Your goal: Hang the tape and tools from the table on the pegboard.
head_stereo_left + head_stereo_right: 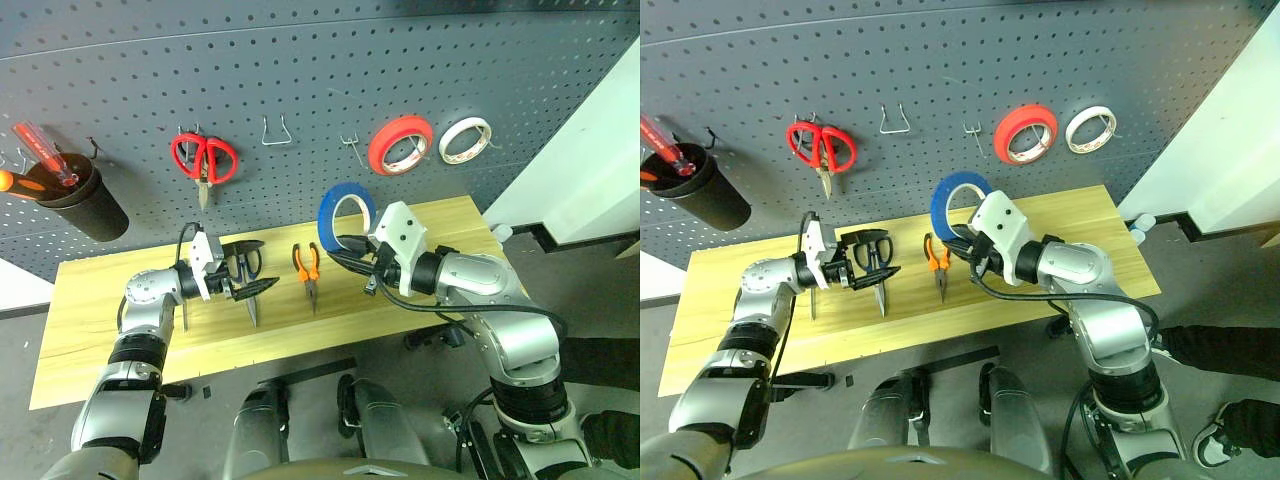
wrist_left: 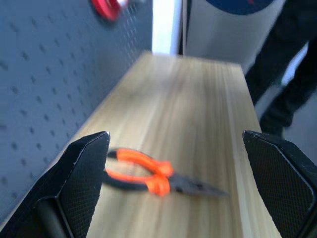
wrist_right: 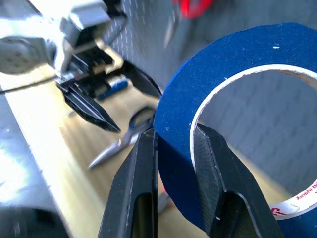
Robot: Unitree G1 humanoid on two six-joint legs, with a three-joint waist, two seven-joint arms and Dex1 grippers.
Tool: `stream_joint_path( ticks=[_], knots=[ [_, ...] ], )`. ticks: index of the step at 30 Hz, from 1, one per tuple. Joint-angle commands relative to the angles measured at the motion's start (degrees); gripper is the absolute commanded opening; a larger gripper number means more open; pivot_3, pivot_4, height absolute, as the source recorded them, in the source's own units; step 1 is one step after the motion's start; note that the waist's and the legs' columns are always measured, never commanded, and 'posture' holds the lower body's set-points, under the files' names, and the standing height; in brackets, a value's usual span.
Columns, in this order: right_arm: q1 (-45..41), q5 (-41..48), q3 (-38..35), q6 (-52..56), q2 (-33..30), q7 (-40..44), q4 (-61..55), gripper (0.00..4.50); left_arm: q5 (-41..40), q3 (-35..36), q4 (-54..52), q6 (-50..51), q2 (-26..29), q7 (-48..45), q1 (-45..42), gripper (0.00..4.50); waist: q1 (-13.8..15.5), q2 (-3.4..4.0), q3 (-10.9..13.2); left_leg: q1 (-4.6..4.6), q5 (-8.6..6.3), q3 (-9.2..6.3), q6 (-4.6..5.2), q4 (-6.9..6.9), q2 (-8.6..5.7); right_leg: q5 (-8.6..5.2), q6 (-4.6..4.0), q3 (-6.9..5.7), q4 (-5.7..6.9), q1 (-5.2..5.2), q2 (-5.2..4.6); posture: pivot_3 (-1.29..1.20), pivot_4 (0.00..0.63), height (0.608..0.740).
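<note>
My right gripper [image 1: 347, 246] is shut on the blue tape [image 1: 345, 212], holding the roll upright above the table [image 1: 90, 310], in front of the pegboard [image 1: 300, 60]. In the right wrist view its fingers [image 3: 140, 188] pinch the tape [image 3: 233, 69] wall from outside and inside. My left gripper [image 1: 264, 266] is open over the dark-handled scissors [image 1: 250, 300] and holds nothing. The orange-and-black pliers [image 1: 308, 266] lie flat between the two grippers; in the left wrist view the pliers [image 2: 151, 176] lie on the wood ahead of the open fingers [image 2: 81, 183]. A thin screwdriver [image 1: 185, 315] lies by the left wrist.
On the pegboard hang red-handled scissors [image 1: 204, 157], a red tape roll [image 1: 400, 144] and a white tape roll [image 1: 465, 139]. Two bare metal hooks [image 1: 277, 131] sit between them. A black cup [image 1: 88, 198] with red-handled screwdrivers hangs at far left.
</note>
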Motion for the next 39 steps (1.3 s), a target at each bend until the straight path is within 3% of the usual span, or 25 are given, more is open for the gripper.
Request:
stream_joint_path(
  ticks=[1,9,24,39],
  knots=[
    [-4.08,-0.68,-0.12,-3.76,0.28,-3.57,2.07,0.68,-1.90,1.72,-2.58,1.08,1.34,-1.54,-0.38,4.50,-0.18,-0.05,-0.51,0.04,0.00,0.02,0.00,0.02,0.00,0.01,0.00,0.00,0.00,0.04,0.00,-0.06,0.100,0.740],
    [-8.56,-2.75,1.54,-12.40,-0.08,-6.73,14.16,0.68,-1.98,2.56,-3.19,1.10,2.23,-2.04,-0.50,4.50,-0.73,-0.15,-2.35,0.14,0.01,0.09,-0.02,0.05,0.01,0.14,-0.20,-0.09,0.00,0.20,0.01,-0.04,0.080,0.740],
    [-21.22,-7.51,2.56,-32.59,5.04,-12.29,53.87,0.68,-6.40,4.79,-14.79,6.09,3.20,-1.51,2.75,4.50,-1.30,-0.04,-3.67,0.21,0.06,0.08,-0.07,0.14,-0.01,0.18,-0.19,-0.07,0.12,0.29,0.06,0.02,0.057,0.740],
    [-29.42,-9.94,2.47,-40.69,9.96,-15.71,72.85,0.68,-9.28,7.94,-25.24,9.96,4.83,3.44,4.43,4.50,-0.26,0.04,-5.11,0.29,0.08,0.10,-0.10,0.16,-0.02,0.18,-0.20,-0.01,0.19,0.35,0.04,0.08,0.047,0.740]
  ],
)
